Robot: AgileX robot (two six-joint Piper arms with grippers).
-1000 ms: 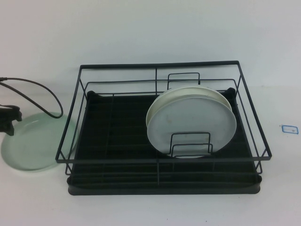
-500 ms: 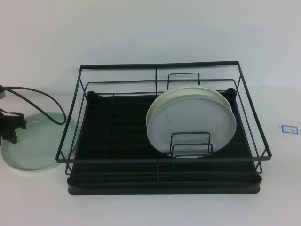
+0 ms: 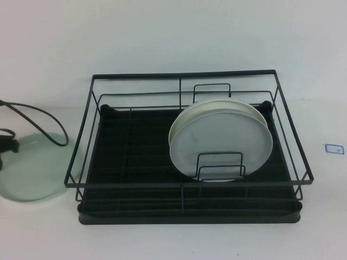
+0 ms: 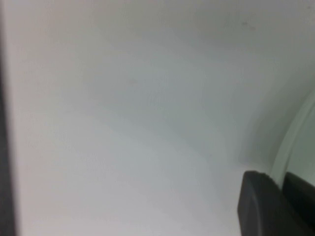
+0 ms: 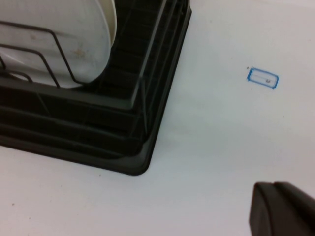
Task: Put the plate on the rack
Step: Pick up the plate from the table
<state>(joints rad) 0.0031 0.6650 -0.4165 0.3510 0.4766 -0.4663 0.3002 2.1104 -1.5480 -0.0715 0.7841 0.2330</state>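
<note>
The pale mint-green plate (image 3: 40, 168) lies on the table left of the black wire rack (image 3: 135, 157). My left gripper (image 3: 5, 146) is at the plate's far-left rim, at the edge of the high view. In the left wrist view its gripper (image 4: 281, 182) is shut on the plate's rim (image 4: 294, 137), one dark finger (image 4: 258, 204) on each side. My right gripper (image 5: 283, 209) is shut and empty over bare table near the rack's front right corner (image 5: 133, 162); it does not show in the high view.
A white plate (image 3: 222, 141) stands upright in the rack's right half between wire loop dividers; it also shows in the right wrist view (image 5: 74, 39). A small blue-outlined label (image 3: 333, 148) lies on the table right of the rack. A black cable (image 3: 49, 122) loops over the mint plate.
My left gripper has slid left, towards the frame's edge, still on the mint plate's rim. The plate has shifted slightly left with it, and the cable loop has moved.
</note>
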